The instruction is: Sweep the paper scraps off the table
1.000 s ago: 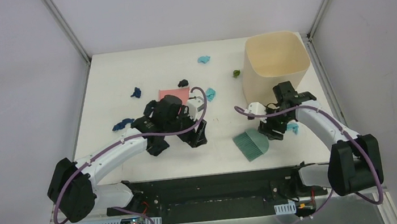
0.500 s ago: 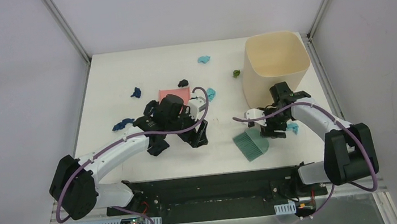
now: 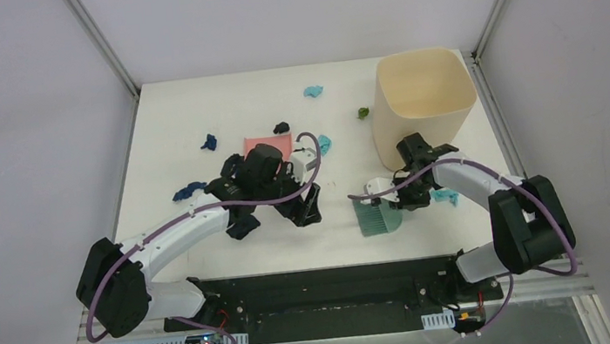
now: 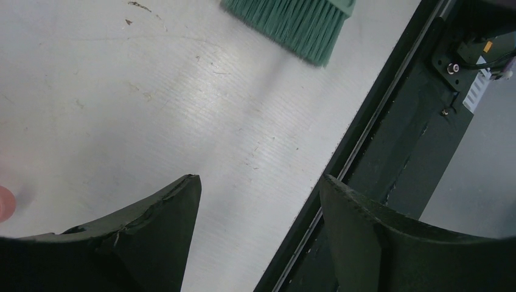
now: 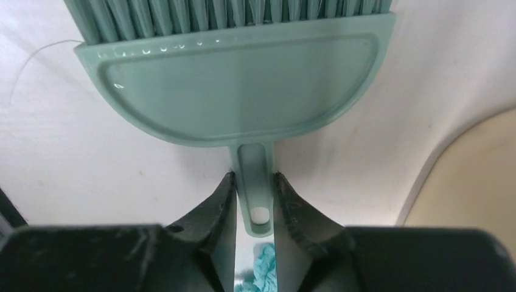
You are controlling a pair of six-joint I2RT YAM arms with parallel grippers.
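Note:
Several paper scraps lie on the white table (image 3: 172, 118): teal ones (image 3: 314, 92) (image 3: 324, 144), an olive one (image 3: 363, 113), a black one (image 3: 281, 127) and dark blue ones (image 3: 209, 142) (image 3: 189, 189). Another teal scrap (image 3: 443, 197) (image 5: 263, 274) lies just to the right of my right gripper (image 3: 406, 197) (image 5: 254, 177). That gripper is shut on the handle of the teal hand brush (image 3: 380, 215) (image 5: 237, 91), which lies flat on the table. My left gripper (image 3: 274, 215) (image 4: 260, 180) hangs open over bare table near the front edge, holding nothing.
A pink dustpan (image 3: 267, 144) lies partly hidden under my left arm. The beige bin (image 3: 423, 100) stands at the back right, close to my right wrist. The black base rail (image 4: 377, 134) runs along the near table edge. The brush bristles (image 4: 292, 21) show in the left wrist view.
My right gripper came down, turned and closed on the brush handle. The brush shifted slightly left and turned. The left arm stayed put.

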